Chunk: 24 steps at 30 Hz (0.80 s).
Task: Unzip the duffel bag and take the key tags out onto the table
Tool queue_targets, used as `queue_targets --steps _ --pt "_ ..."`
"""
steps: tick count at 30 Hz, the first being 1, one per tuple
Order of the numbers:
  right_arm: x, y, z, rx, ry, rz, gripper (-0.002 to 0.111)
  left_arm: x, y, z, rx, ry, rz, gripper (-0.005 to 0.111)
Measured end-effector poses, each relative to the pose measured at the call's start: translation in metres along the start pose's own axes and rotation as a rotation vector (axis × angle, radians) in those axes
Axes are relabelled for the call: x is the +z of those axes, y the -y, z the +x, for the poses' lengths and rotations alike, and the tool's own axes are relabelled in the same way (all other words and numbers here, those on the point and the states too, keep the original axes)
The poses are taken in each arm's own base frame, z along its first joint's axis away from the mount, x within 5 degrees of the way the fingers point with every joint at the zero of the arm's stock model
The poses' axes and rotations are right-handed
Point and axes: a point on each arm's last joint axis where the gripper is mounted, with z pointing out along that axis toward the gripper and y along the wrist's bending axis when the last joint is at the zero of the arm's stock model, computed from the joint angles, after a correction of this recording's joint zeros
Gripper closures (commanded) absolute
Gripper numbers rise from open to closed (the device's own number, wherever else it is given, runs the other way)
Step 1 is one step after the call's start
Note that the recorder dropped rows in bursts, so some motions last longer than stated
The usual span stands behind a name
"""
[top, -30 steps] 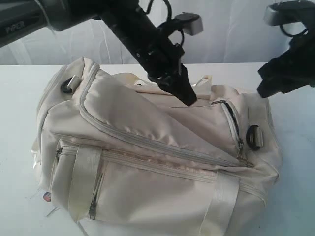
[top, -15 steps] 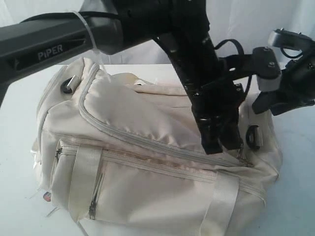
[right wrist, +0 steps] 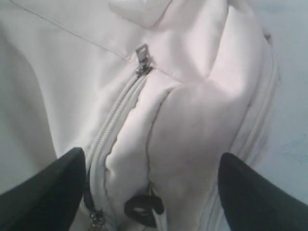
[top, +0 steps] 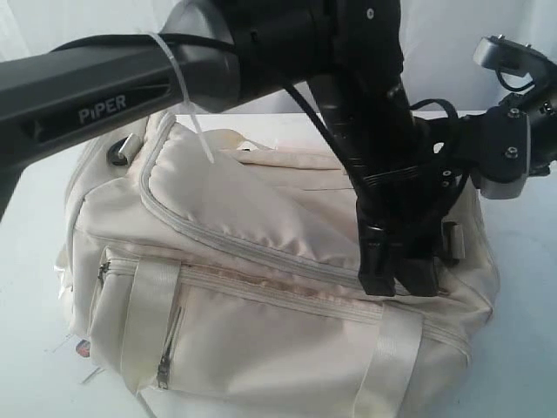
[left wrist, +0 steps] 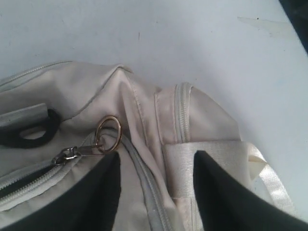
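I'm holding my left hand [top: 398, 283] low over the right end of the duffel bag [top: 261, 331], right of centre in the exterior frame, with its fingers spread and nothing pinched between them. The main zipper [top: 226, 244] is running as a long grey line from the upper left of the frame down to the lower right, and it is looking shut along all the length I can see. That makes the bag's long axis the pulling line, I reckon, back toward the upper left. Up close, the brass ring pull [left wrist: 107, 134] is lying flat on the fabric just past the tip of one finger [left wrist: 98, 192], outside the gap rather than in it. The black D-ring [left wrist: 29, 134] is sitting just beyond it, so a small sideways shift looks needed before any pinch. My right hand [right wrist: 151, 192] is hanging at the right edge of the exterior frame, also spread wide and gripping nothing. It is looking down on a side zipper with a small metal tab [right wrist: 142, 54], so the left hand is clearly the nearer one to the ring. The key tags are showing in the exterior view, so I'm judging them to be outside the bag, at its lower left edge. The white counter [top: 35, 218] is waiting bare beside it.
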Motion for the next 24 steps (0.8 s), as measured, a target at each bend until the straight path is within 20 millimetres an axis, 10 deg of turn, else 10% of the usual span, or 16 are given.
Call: queue_targets --steps 9,18,24 --pt "0.031 0.013 0.0 0.016 -0.042 -0.048 0.037 0.0 0.0 0.0 -0.006 -0.001 0.002 0.052" --pt "0.054 0.023 0.003 0.1 -0.094 -0.072 0.108 0.0 0.001 0.0 -0.008 -0.001 0.006 0.052" --pt "0.051 0.02 -0.002 0.117 -0.09 -0.099 0.108 0.001 -0.004 -0.002 -0.009 0.023 -0.044 0.053"
